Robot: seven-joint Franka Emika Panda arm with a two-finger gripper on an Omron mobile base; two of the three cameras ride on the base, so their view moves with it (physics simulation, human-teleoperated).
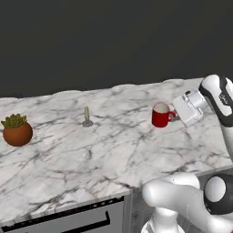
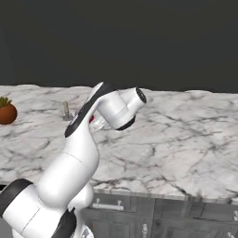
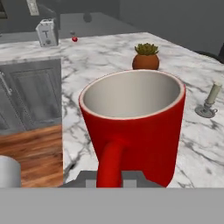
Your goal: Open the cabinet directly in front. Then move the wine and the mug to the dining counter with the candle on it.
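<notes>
Mug (image 1: pixel 160 116) handle's lower end hidden between the closed jaws.

Glossy red mug (image 3: pixel 135 127) with matt pale inside; polished grey-veined marble dining counter (image 1: pixel 104 145)

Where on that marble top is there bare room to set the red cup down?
Between the candle and the mug the dining counter lies bare, and so does its front. The potted plant takes the left end.
</notes>
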